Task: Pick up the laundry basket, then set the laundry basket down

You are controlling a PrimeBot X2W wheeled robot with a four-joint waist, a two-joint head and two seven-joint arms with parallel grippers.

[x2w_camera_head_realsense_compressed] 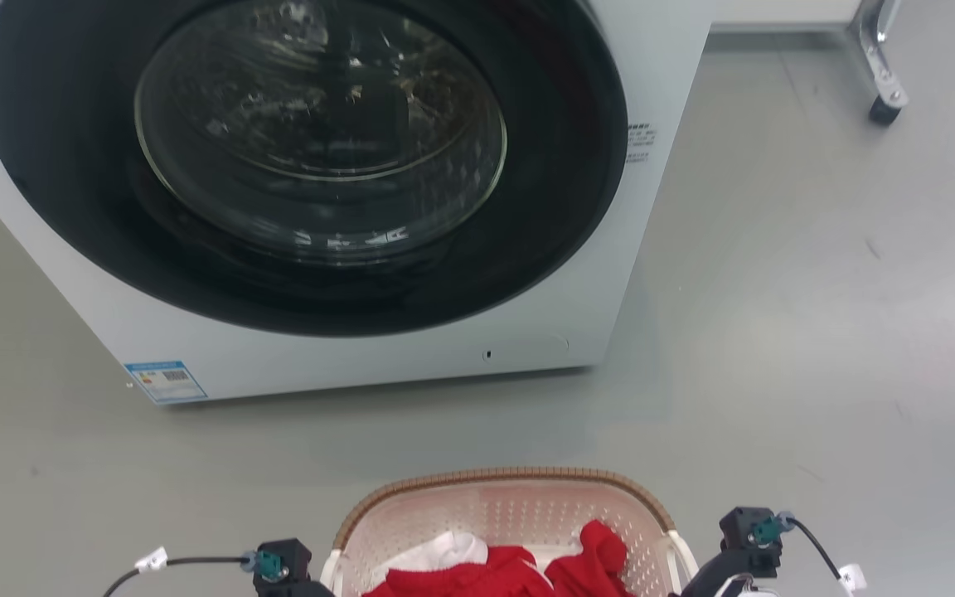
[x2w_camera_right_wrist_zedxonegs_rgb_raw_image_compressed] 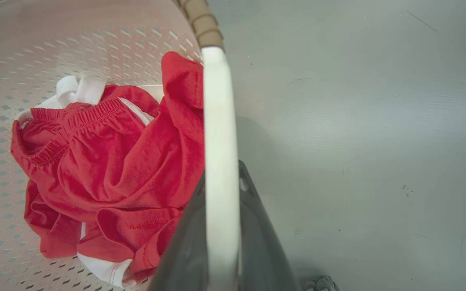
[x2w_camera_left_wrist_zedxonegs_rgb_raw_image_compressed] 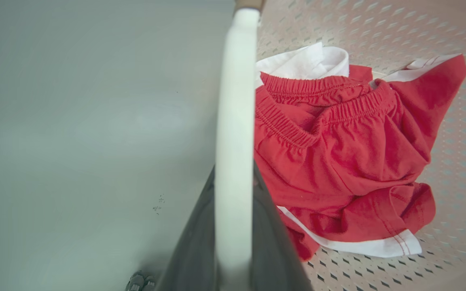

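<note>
Laundry basket (x2w_camera_head_realsense_compressed: pixel 527 514) in front of the washing machine (x2w_camera_head_realsense_compressed: pixel 660 83)
Red shorts (x2w_camera_left_wrist_zedxonegs_rgb_raw_image_compressed: pixel 338 153) lie inside; the left pincer (x2w_camera_left_wrist_zedxonegs_rgb_raw_image_compressed: pixel 234 173) is clamped on one white handle (x2w_camera_left_wrist_zedxonegs_rgb_raw_image_compressed: pixel 237 101); the right pincer (x2w_camera_right_wrist_zedxonegs_rgb_raw_image_compressed: pixel 221 173) is clamped on the other handle (x2w_camera_right_wrist_zedxonegs_rgb_raw_image_compressed: pixel 217 121).

A laundry spot in what looks more like a test room than a home: a white front-loading washing machine (x2w_camera_head_realsense_compressed: pixel 320 166) bearing a label sticker (x2w_camera_head_realsense_compressed: pixel 166 381) stands on a bare, scuffed grey floor (x2w_camera_head_realsense_compressed: pixel 776 332). A laundry basket (x2w_camera_head_realsense_compressed: pixel 494 506) of red clothes (x2w_camera_head_realsense_compressed: pixel 477 576) sits before it, and a metal leg on a caster (x2w_camera_head_realsense_compressed: pixel 885 106) stands at the far right corner.
</note>
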